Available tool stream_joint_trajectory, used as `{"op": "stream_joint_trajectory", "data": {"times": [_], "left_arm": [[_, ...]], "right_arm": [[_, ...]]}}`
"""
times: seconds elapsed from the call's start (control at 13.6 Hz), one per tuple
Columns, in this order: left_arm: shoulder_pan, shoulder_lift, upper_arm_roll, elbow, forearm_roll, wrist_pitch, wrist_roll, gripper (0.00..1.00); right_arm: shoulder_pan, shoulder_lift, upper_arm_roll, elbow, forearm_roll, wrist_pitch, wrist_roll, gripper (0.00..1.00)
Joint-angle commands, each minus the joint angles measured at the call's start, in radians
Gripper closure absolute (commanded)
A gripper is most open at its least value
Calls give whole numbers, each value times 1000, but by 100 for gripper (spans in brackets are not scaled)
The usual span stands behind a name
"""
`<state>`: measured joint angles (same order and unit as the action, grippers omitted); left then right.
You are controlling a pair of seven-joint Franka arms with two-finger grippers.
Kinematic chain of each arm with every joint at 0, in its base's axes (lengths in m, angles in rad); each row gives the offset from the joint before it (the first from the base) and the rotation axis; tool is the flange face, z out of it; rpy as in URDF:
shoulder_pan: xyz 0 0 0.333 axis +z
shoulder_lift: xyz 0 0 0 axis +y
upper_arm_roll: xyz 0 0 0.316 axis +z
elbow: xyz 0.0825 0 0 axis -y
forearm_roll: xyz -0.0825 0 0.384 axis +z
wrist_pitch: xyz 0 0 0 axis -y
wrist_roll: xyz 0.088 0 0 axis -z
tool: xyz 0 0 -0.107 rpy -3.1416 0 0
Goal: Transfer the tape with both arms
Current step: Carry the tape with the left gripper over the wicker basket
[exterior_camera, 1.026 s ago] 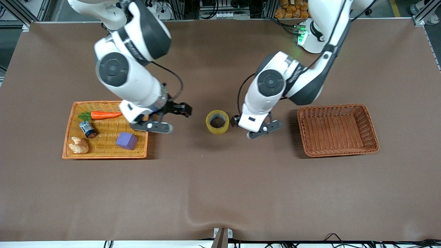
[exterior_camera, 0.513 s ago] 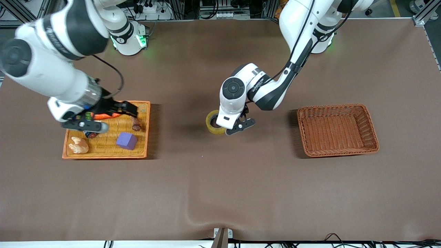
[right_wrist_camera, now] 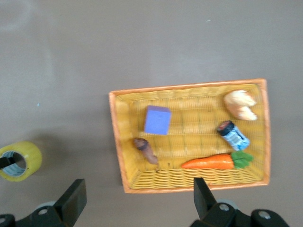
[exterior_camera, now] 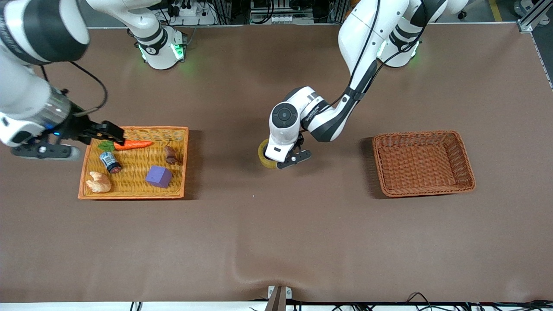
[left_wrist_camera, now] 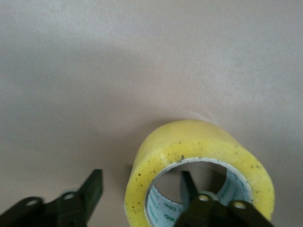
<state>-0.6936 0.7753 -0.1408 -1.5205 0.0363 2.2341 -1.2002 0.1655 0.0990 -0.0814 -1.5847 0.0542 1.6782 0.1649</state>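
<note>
The tape, a yellow ring with a pale core, lies flat on the brown table between the two baskets. My left gripper is down on it and open. In the left wrist view the tape fills the lower part. One finger is inside the ring's hole and the other stands outside the wall, with a gap to it. My right gripper is open and empty over the edge of the orange tray at the right arm's end. Its wrist view shows the tape lying apart from the tray.
The tray holds a carrot, a small blue-labelled can, a purple cube, a pale bun-like toy and a small brown toy. An empty brown wicker basket stands toward the left arm's end.
My right arm has swung away from the tape toward its end of the table. My left gripper has moved over the tape and come down around its wall.
</note>
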Motion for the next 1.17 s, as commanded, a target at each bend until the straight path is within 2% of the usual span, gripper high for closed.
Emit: {"op": "stream_joint_trajectory", "data": {"times": [0.0, 0.07, 0.15, 0.29, 0.51, 0.59, 0.73, 0.88, 1.03, 1.1], "left_arm": [[-10, -1, 10, -1, 27, 5, -27, 67], [-10, -1, 10, 0, 27, 5, -29, 90], [-7, -5, 10, 2, 25, 5, -30, 100], [5, -31, 10, 0, 25, -11, -35, 100], [67, -207, 9, -12, 25, -215, -19, 100], [101, -285, 4, -38, 19, -266, -12, 100], [173, -475, 3, -163, 7, -283, 66, 100], [285, -635, 3, -280, -42, -284, 222, 100], [412, -720, 3, -331, -104, -324, 396, 100], [465, -729, 3, -328, -105, -361, 466, 100]], "right_arm": [[-41, -54, -17, -24, -17, -6, -33, 0], [-52, -65, -20, -23, -22, -11, -42, 0], [-66, -74, -20, -17, -28, -40, -63, 0], [-92, -76, -20, 23, -27, -119, -96, 0], [-129, -81, 5, 49, -13, -167, -94, 0], [-147, -85, 29, 51, -20, -167, -97, 0], [-181, -88, 51, 69, -34, -164, -126, 0], [-184, -100, 57, 71, -39, -164, -128, 0], [-182, -104, 58, 71, -45, -166, -128, 0], [-182, -102, 58, 71, -45, -167, -125, 0]]}}
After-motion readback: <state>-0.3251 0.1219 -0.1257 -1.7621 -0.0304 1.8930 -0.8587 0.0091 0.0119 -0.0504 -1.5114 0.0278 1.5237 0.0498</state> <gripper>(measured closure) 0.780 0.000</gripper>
